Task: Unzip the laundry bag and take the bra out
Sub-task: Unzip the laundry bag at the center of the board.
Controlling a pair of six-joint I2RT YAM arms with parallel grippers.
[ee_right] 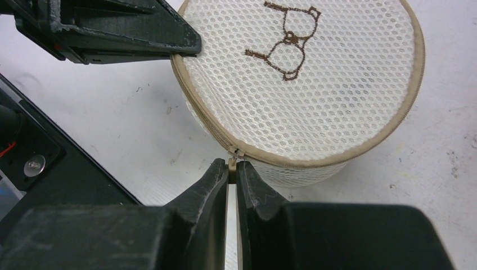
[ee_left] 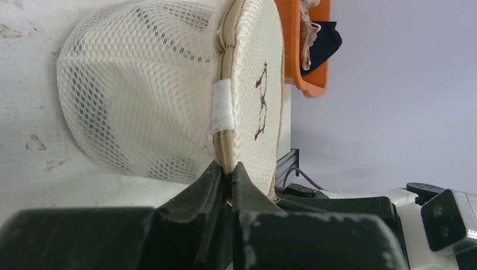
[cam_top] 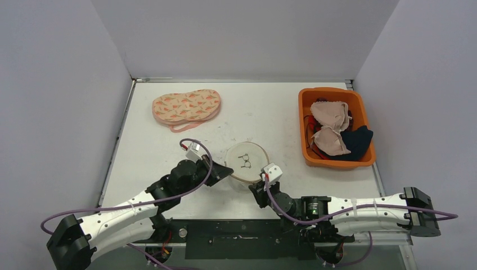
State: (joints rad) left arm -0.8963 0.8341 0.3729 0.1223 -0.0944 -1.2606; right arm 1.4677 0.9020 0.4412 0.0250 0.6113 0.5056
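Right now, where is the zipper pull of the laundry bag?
In the right wrist view, the zipper pull sits at the near rim of the laundry bag, pinched by the right tool.

I saw the white worktop carrying three things. A round mesh laundry bag sat at lower centre of the overhead view. An orange tub stood at upper right. A peach patterned pouch lay flat at upper left, well apart from both.
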